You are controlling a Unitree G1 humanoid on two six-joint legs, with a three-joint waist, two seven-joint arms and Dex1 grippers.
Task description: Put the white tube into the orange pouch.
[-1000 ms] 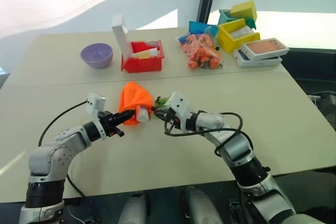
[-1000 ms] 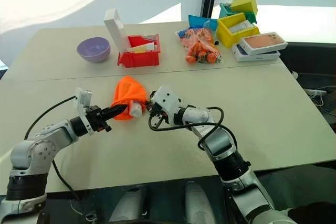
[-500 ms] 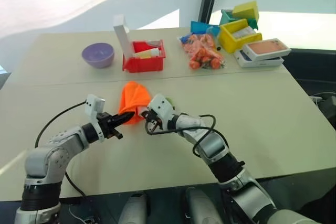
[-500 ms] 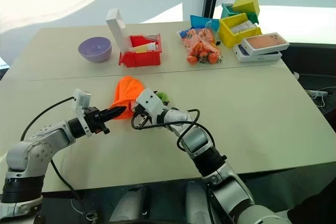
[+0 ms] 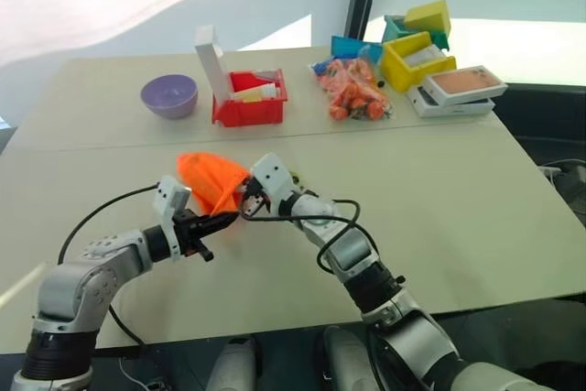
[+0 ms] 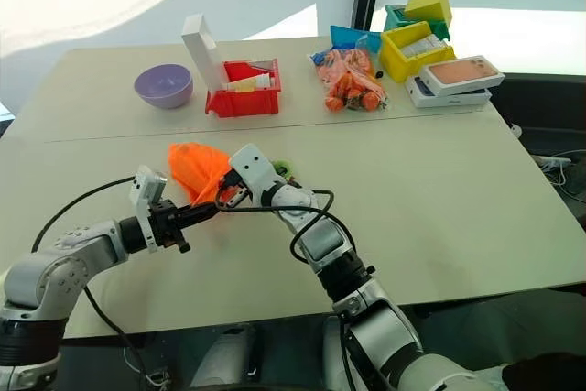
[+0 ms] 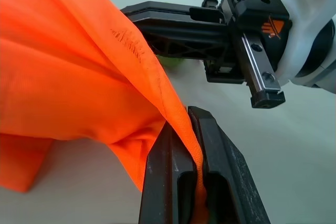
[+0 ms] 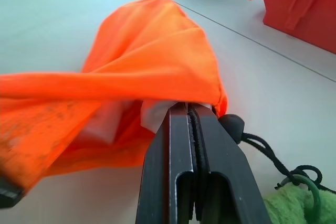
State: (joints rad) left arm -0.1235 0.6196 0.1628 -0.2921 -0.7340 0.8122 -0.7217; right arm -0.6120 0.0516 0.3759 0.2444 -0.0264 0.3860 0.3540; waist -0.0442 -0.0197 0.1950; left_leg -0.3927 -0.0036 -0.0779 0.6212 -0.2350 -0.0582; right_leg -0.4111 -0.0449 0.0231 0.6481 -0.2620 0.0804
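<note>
The orange pouch (image 5: 209,180) is held by my left gripper alone. My left gripper (image 7: 189,121) is shut on one edge of its rim, nearer to me. The right gripper (image 8: 186,109) is shut on nothing, its tips in the pouch mouth, beside the black cord stopper (image 8: 232,125). Inside the pouch mouth a pale white shape (image 8: 152,115) shows, which seems to be the white tube; its cap and print are hidden. The black cord runs to the green fuzzy ball (image 8: 294,205), which lies on the table by the right wrist.
Along the far side stand a purple bowl (image 5: 168,95), a red bin (image 5: 249,107) with a raised white lid and a cream tube, a clear bag of orange pieces (image 5: 352,89), yellow bins (image 5: 417,59) and a phone box (image 5: 462,87).
The right gripper moved left from beside the pouch into its mouth. The pouch was pulled left. The tube end no longer sticks out of it.
</note>
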